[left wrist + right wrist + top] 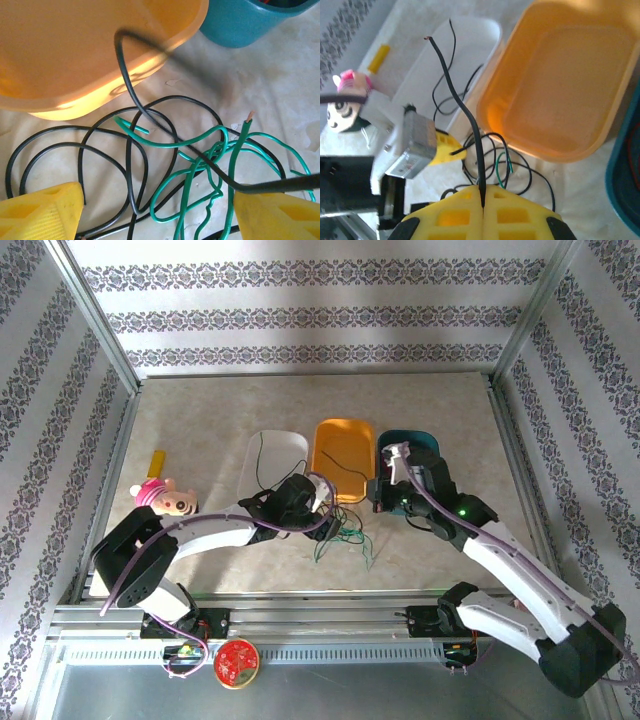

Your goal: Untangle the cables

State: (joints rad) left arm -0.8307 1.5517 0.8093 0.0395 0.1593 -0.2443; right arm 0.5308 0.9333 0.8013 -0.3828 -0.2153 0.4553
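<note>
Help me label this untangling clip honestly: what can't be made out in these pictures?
Teal tray contents: top view, the right arm covers them; left wrist view, the top edge cuts the tray off.
Cable tangle: top view, too small to trace which strand crosses which.
Black cable: right wrist view, its gripped stretch is hidden between the shut right jaws.
Left jaws: left wrist view, mostly cut off by the bottom edge.

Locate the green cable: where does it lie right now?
In the top view, the green cable lies on the table, centre, just nearer than the orange tray, tangled with the black cable.
</note>
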